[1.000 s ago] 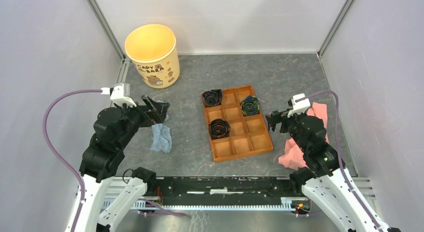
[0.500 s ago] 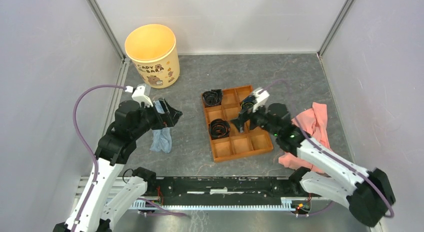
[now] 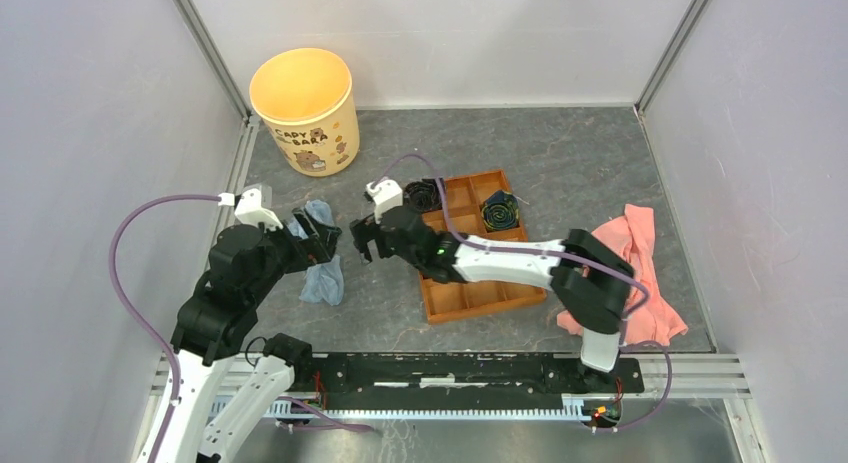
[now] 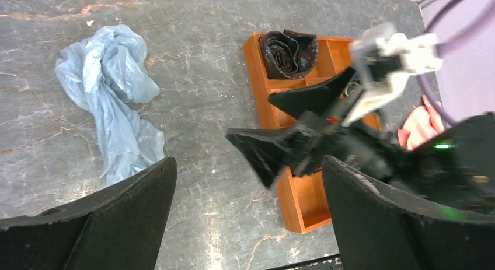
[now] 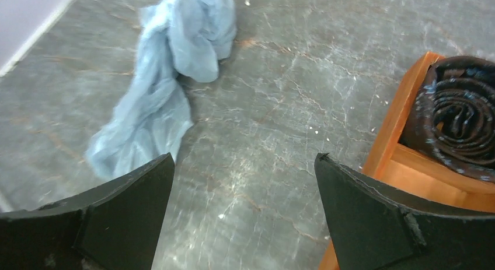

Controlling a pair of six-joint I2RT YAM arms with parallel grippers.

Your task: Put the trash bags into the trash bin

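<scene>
So, going left to right: the trash bin (image 3: 315, 148), a cream-yellow bucket with the cartoon print, stands upright in the back left corner, mouth open, just behind the trash bag. In front of it the left gripper (image 3: 318, 243) hangs over the table with its fingers spread wide, holding nothing. Its wrist view shows the right gripper and the edge of the orange tray between the fingers and the bag off to one side.

The trash bag (image 3: 322, 278) is lying crumpled on the table right there, bunched into a long wrinkly rope with a fatter lump at the far end. It's just in front of the bin.

Honestly this thing is going to be a pain. It's thin see-through film, so I'd guess next to no weight, totally floppy and a bit slick. It won't keep any shape once lifted, it'll just dangle and drag. I'd pinch the fat lump, where lots of layers are stacked, since a single layer could slide right out of the fingers. I can't make out the loop handles in the mess.

Just right of the bag, the right gripper (image 3: 362, 241) is also wide open and empty, over bare table between the bag and the orange compartment tray (image 3: 480, 308). That tray has rolled dark strips (image 5: 461, 118) in a few slots. A pink cloth (image 3: 620, 273) sits far right.
</scene>
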